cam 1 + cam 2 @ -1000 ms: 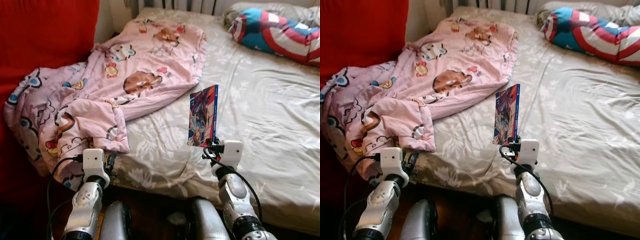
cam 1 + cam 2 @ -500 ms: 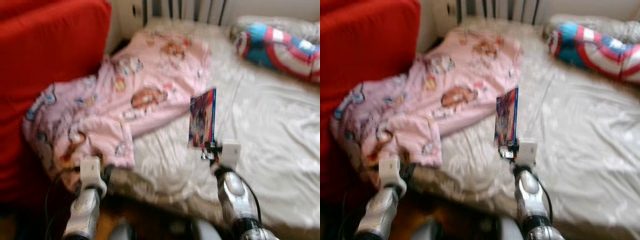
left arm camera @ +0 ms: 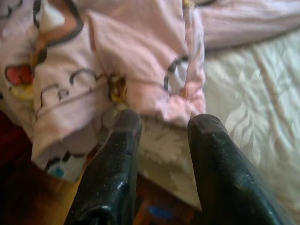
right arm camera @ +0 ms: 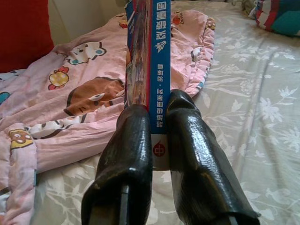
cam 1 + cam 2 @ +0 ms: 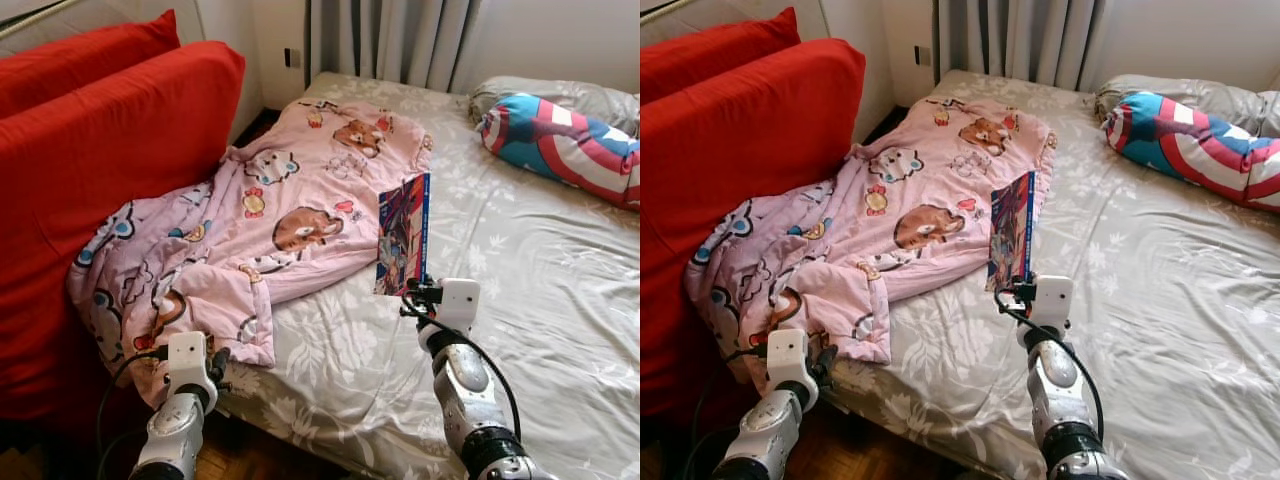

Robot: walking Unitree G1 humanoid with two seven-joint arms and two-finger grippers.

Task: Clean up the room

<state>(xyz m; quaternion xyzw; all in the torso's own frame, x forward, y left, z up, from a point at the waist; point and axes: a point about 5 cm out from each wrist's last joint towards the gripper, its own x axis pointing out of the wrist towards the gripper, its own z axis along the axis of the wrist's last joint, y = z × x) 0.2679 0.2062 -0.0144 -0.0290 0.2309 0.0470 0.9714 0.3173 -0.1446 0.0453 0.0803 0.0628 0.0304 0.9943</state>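
The right gripper (image 4: 157, 140) is clenched on a book (image 5: 404, 233), its two black fingers (image 4: 129, 154) pressing either side of the blue spine near the bottom end. The book stands upright above the bed (image 5: 520, 260), held in the air over the grey flowered sheet, just beside the edge of a pink blanket (image 5: 270, 215) printed with cartoon animals. The blanket lies crumpled across the left part of the bed, one corner spilling over the near edge toward the floor. A red cushion (image 5: 110, 150) stands against the bed's left side, touching the blanket. At the far right of the bed lies a pillow (image 5: 560, 145) striped in red, white and blue, well apart from the book. Grey curtains (image 5: 390, 40) hang behind the head of the bed.

The left gripper (image 3: 161, 154) is released, its fingers (image 3: 115, 168) spread with a gap between them, holding nothing. It hovers low at the near edge of the bed, just by the hanging blanket corner.
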